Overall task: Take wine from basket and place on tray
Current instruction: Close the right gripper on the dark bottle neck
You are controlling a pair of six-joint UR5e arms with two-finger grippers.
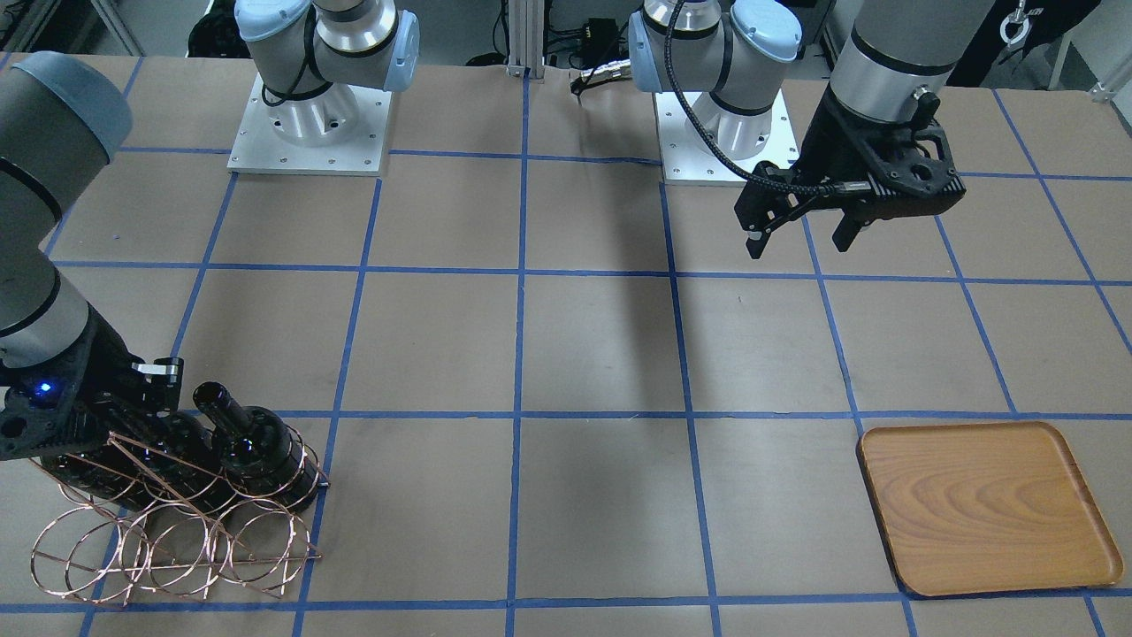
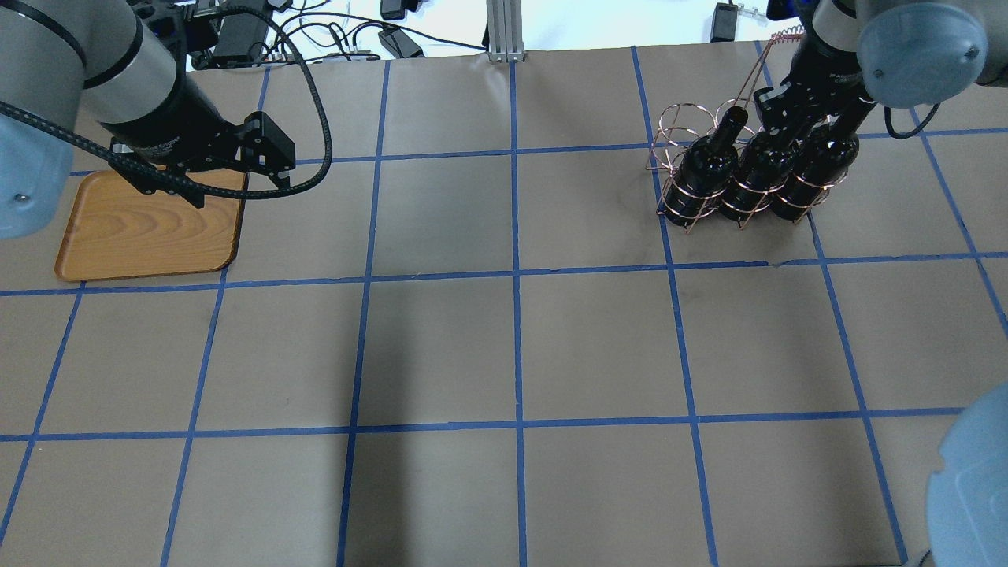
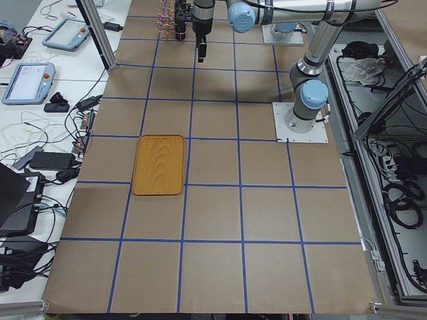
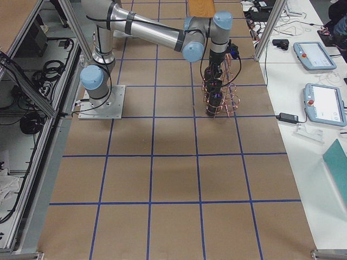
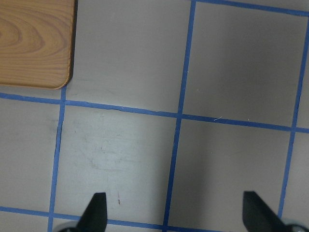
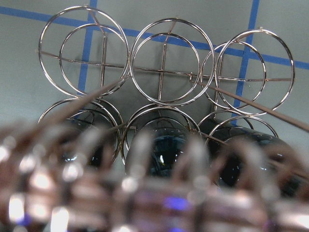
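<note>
The basket (image 6: 145, 208), handle blurred, masks the right tool (image 2: 780, 110), grip unreadable; left tool (image 1: 800, 237) spread wide.

**Layout: basket at upper right and tray at upper left, overhead view**

The basket (image 2: 676, 130) stands on the table (image 2: 512, 354) at the upper right of the frame. The tray (image 2: 142, 236) lies flat on the table at the upper left, well apart from the basket. Three wine bottles (image 2: 701, 175) sit side by side in the basket's row of rings nearer the bottom of the frame, upright, with necks pointing toward the top. The right gripper (image 2: 791, 118) is at the necks of the centre and right-hand bottles; whether it touches them cannot be told. The left gripper (image 1: 796, 246) hangs above the table near the tray. In the left wrist view, one tray corner sits at the upper left of the frame.
</note>
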